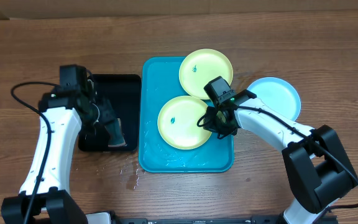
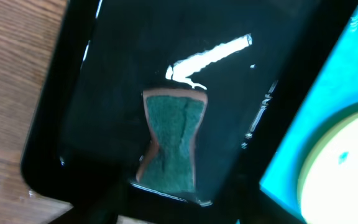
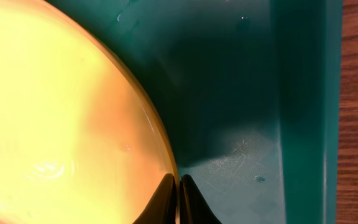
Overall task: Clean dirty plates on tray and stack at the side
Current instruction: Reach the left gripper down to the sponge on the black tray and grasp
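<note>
The turquoise tray (image 1: 151,152) holds one pale yellow-green plate (image 1: 182,122) with a small dark speck. My right gripper (image 1: 220,122) is shut on that plate's right rim; in the right wrist view the fingertips (image 3: 179,182) pinch the thin edge of the plate (image 3: 61,112) above the tray floor (image 3: 241,162). A second yellow-green plate (image 1: 206,71) overlaps the tray's far right rim. A light blue plate (image 1: 277,98) lies on the table to the right. My left gripper (image 1: 114,132) hangs over the black tray (image 1: 114,84); its dark fingers blend into that tray.
A green sponge (image 2: 173,137) with an orange edge lies in shallow water in the black tray (image 2: 104,93), its near end well below my left fingers. Water drops spot the wooden table (image 1: 129,177) in front of the turquoise tray.
</note>
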